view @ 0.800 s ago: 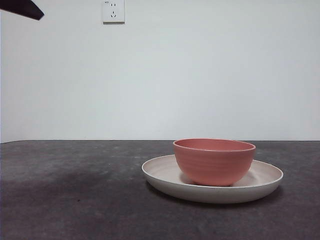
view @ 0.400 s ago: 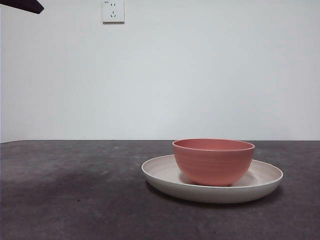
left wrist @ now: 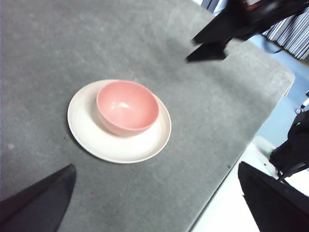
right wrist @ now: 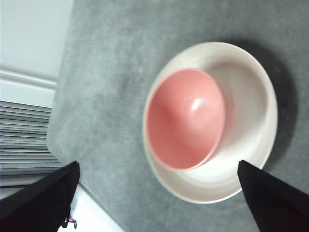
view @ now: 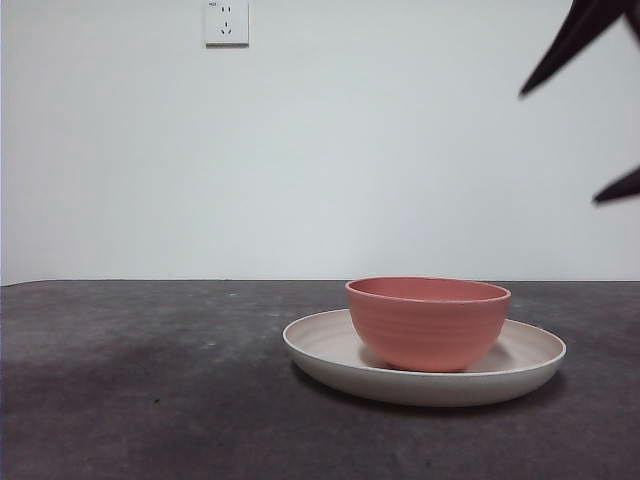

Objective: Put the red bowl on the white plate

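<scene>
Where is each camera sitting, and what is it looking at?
Front view: low at table height, looking level across at the red bowl on the white plate; black gripper tips upper right.
Left wrist view: high, looking down; own jaws below, other arm above.
Right wrist view: above, looking down; own jaws wide apart.
All three share bowl and plate.

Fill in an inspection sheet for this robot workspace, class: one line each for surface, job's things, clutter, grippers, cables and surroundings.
Surface: dark grey table, mottled.
Job's things: red bowl stands upright and empty on the white plate, off-centre.
Clutter: nothing seen.
Grippers: right gripper is open, raised to the right of the bowl and plate, holding nothing; left gripper is open, raised and off to one side of them, holding nothing.
Cables: nothing seen clearly.
Surroundings: plain white wall with a wall socket; slatted blinds beyond the table's edge.
</scene>
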You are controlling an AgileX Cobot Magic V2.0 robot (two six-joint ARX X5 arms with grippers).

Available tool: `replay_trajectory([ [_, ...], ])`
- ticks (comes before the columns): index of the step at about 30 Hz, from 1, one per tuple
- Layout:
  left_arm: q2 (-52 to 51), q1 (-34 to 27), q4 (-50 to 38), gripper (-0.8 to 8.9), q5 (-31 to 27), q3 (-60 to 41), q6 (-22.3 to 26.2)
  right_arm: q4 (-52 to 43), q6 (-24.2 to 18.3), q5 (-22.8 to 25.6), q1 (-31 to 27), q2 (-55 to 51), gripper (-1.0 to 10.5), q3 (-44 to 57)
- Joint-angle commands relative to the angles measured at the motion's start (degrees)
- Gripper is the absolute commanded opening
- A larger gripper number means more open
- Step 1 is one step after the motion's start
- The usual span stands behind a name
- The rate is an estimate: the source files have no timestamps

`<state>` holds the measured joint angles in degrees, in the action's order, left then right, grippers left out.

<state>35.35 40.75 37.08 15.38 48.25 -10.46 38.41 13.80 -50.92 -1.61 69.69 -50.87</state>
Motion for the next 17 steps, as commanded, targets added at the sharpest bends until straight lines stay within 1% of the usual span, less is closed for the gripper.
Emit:
replay_trajectory([
  [1,-1.3,0.3,-0.7,5.39,0.3,0.9,-0.3,-2.5,0.1,-0.3,0.0,4.8,5.1,-1.0],
  [7,-4.2,0.3,-0.7,5.39,0.3,0.9,-0.3,-9.1,0.1,-0.2,0.0,13.2,4.3,-1.0],
  [12,-5.7,0.3,-0.7,5.39,0.3,0.9,-0.3,-12.6,-0.3,0.0,0.0,18.5,4.3,-1.0],
  [17,-6.3,0.3,-0.7,5.39,0.3,0.9,-0.4,-12.9,-2.3,0.0,0.0,23.0,4.2,-1.0],
])
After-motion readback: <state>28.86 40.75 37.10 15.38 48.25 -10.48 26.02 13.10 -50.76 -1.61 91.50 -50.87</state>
